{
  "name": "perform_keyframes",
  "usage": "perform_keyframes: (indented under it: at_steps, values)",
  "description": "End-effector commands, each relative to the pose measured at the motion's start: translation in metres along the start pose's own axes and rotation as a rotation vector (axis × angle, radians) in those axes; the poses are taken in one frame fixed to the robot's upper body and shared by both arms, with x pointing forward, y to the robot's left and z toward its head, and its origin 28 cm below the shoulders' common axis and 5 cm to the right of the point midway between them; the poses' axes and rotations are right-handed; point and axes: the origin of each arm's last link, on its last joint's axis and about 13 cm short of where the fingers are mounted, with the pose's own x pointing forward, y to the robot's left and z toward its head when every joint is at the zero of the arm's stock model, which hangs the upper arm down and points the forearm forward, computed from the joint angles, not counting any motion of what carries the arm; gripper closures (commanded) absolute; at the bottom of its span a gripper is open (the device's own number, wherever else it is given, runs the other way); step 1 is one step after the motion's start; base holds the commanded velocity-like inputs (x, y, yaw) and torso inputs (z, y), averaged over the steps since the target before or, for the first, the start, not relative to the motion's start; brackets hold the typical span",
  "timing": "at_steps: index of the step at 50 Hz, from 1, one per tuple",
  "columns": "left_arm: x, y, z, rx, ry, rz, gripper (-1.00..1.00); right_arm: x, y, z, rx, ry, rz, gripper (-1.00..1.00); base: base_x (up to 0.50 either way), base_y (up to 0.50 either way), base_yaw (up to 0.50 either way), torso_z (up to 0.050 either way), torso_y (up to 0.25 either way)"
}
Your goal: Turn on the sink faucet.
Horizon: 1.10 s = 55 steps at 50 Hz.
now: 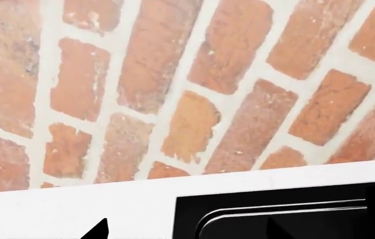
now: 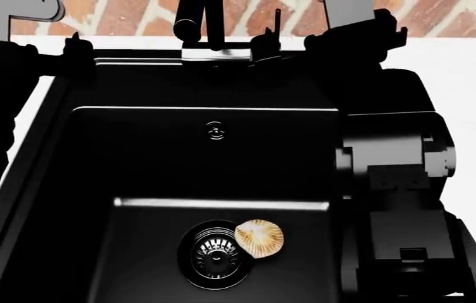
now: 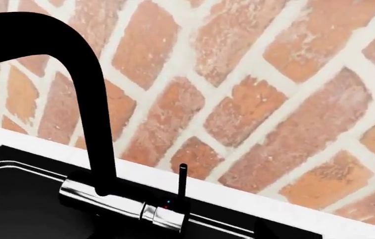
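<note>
Overhead, I found the sink faucet (image 2: 200,28) standing at the worktop's (image 2: 465,82) rear edge, against the brick wall (image 3: 254,74), directly behind the sink (image 2: 78,189). Its thin black lever (image 3: 182,181) stood upright beside the spout on the silver base. My right claw (image 2: 265,45) sat just right of the lever; I could not tell its jaw state. My left claw (image 2: 76,53) sat near the sink's rear left corner, state likewise unclear. A shell (image 2: 259,238) lay touching the drain (image 2: 213,254).
</note>
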Motion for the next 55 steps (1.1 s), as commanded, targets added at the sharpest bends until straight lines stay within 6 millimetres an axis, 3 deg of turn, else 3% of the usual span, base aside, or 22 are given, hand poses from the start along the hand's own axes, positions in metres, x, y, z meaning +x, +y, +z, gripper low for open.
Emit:
perform_keyframes:
  at_steps: [1,35,40,50,55]
  values:
    - [0.000,0.001,-0.002,0.000,0.001,-0.001,-1.00,0.002,0.006,-0.003,0.042,0.009,-0.010,-1.00,0.00,0.00,0.00,0.000,0.000]
    - [0.000,0.002,-0.005,-0.018,-0.019,-0.004,-1.00,0.003,0.008,-0.007,0.067,0.014,0.001,-1.00,0.00,0.00,0.00,0.000,0.000]
    - [0.000,0.001,-0.002,-0.017,-0.029,-0.024,-1.00,0.004,0.009,0.000,0.075,-0.023,0.015,-1.00,0.00,0.00,0.00,0.010,-0.239]
    - [0.002,0.002,0.029,-0.014,-0.088,-0.028,-1.00,0.006,0.008,0.019,0.057,-0.127,0.011,-1.00,0.00,0.00,0.00,0.009,-0.177]
    - [0.002,0.004,0.028,-0.025,-0.084,-0.018,-1.00,0.006,0.008,0.029,0.050,-0.168,0.010,-1.00,0.00,0.00,0.00,0.001,-0.016]
